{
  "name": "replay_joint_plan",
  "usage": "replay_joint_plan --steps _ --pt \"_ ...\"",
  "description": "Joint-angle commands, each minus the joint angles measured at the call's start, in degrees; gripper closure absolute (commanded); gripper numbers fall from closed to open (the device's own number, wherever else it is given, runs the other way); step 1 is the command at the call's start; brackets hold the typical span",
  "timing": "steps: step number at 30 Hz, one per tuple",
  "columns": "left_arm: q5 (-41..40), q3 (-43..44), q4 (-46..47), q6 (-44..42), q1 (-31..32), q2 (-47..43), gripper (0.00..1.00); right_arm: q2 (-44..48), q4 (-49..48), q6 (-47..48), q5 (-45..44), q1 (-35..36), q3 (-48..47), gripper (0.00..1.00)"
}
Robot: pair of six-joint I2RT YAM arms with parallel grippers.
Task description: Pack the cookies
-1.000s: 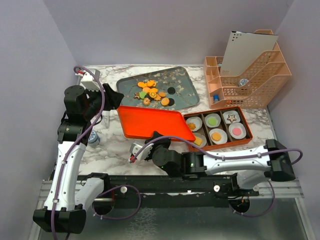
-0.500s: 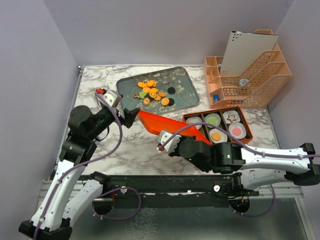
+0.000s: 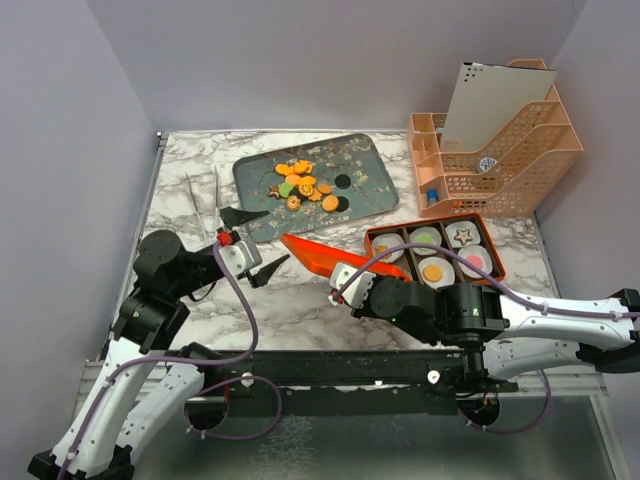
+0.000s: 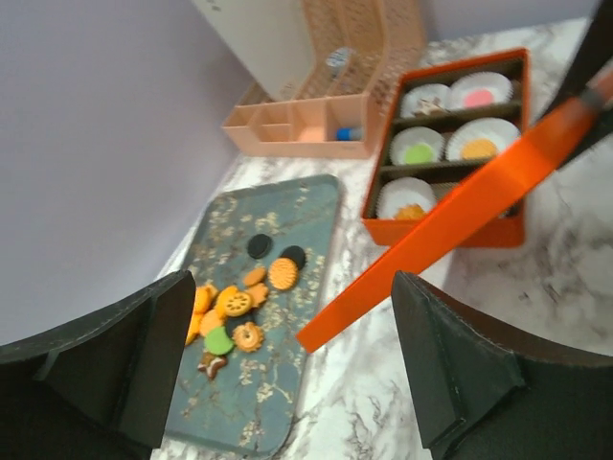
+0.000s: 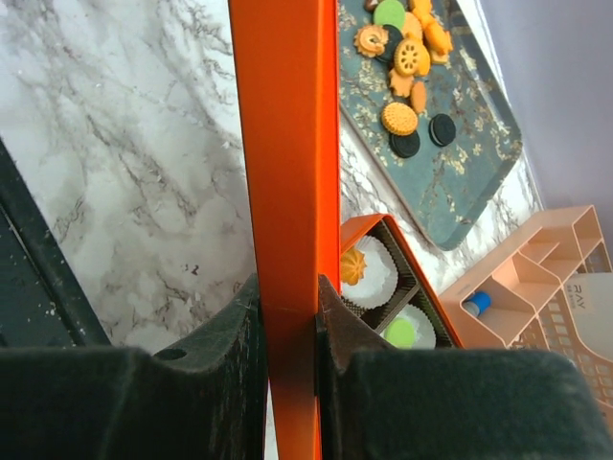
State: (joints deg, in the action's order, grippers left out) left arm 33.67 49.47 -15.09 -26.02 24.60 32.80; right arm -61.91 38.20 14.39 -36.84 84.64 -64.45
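Left end effector (image 3: 278, 235) has let go, splayed; right end effector (image 5: 287, 309) clamps the flat orange lid (image 3: 315, 253).

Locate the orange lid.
Top view: the orange lid is tilted at table centre, clamped in the right pincer, between the floral tray and the cookie box.

cookies (image 3: 305, 186) | mostly orange, round | clustered loose on tray (image 3: 368, 168) | some in box (image 3: 496, 250)

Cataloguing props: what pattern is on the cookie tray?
Tray: teal, pale blossom branches; clearest in left wrist view.
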Motion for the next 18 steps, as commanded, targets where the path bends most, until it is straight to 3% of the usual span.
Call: replay_joint_plan --steps 1,12,18 --pt "14.5 -0.3 -8.3 -11.5 0.9 3.0 0.12 1.4 1.9 0.5 4.2 0.0 -2.3 1.00" --pt "19.3 -0.3 -15.1 -15.5 4.0 6.4 0.21 1.4 1.5 3.7 11.4 0.0 -3.9 0.99" --pt "19.7 -1.1 -17.4 -16.5 6.0 6.2 0.31 0.5 1.4 4.7 13.6 0.0 -4.9 1.00"
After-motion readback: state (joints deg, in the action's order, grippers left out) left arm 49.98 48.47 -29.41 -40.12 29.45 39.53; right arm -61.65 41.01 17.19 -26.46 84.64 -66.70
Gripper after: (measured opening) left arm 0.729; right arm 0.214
